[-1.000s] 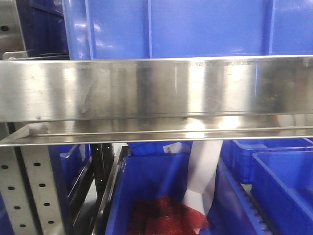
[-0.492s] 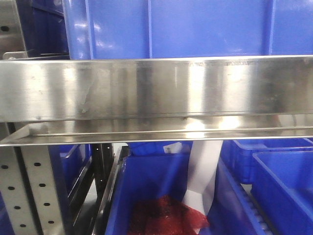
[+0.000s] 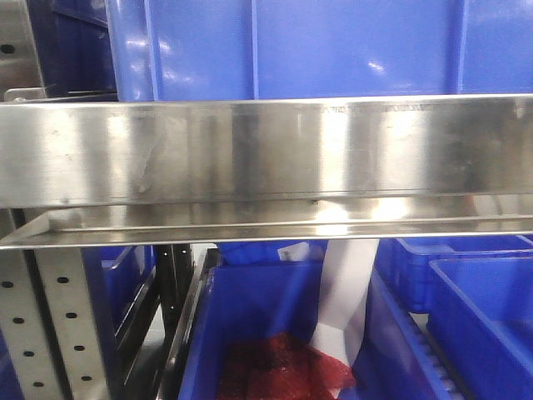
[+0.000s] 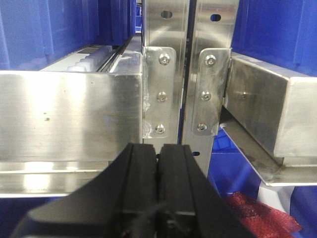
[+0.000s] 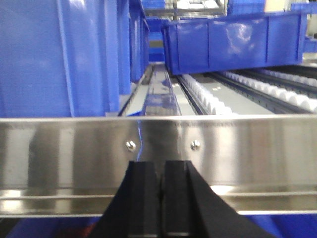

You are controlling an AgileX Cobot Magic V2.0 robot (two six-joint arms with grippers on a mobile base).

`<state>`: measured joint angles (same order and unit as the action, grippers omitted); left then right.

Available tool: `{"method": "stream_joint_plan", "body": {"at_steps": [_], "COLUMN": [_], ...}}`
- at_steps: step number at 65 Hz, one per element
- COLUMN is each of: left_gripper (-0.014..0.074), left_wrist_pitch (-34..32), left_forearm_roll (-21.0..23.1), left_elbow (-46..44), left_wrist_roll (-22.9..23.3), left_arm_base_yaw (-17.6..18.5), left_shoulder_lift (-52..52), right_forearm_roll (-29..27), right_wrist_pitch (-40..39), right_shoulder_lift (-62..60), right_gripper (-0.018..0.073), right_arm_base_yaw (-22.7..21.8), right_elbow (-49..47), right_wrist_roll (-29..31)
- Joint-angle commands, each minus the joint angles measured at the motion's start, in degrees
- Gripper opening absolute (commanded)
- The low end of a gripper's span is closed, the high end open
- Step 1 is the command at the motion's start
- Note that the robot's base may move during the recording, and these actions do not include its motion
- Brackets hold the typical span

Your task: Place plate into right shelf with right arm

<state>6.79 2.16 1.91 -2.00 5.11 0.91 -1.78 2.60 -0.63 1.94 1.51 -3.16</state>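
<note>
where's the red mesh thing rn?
The red mesh bundle lies in the bottom of the blue bin under the steel rail, bottom centre of the front view; it also shows at the left wrist view's lower right.

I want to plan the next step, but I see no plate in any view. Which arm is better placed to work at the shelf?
Right, cautiously. The right gripper, fingers shut and empty, faces a rail with open roller lanes behind. The left gripper, also shut, faces two uprights. The plate is not visible.

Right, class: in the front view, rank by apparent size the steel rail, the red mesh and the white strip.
1. Steel rail
2. Red mesh
3. White strip
The last two look close, and the mesh is cut off by the frame, so that order is unsure.
</note>
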Motion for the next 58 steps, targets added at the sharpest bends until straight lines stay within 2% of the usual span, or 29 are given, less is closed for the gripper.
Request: {"method": "stream_joint_plan", "body": {"at_steps": [1, 58], "left_gripper": [-0.0047, -0.0047], "left_wrist_pitch": [-4.9, -4.9], "left_forearm_roll": [0.2, 0.2], "left_elbow": [0.5, 0.5], "left_wrist_roll": [0.2, 0.2], "left_arm_base_yaw": [0.3, 0.3], "left_shoulder_lift": [0.3, 0.3], "right_forearm_roll": [0.6, 0.6], "right_wrist_pitch": [-4.4, -6.0], "right_shoulder_lift": [-0.7, -0.7], "right_gripper": [0.0055, 0.0055], "right_arm_base_yaw": [-0.4, -0.4], "right_elbow": [-0.2, -0.2], "right_wrist_roll": [-0.2, -0.2]}}
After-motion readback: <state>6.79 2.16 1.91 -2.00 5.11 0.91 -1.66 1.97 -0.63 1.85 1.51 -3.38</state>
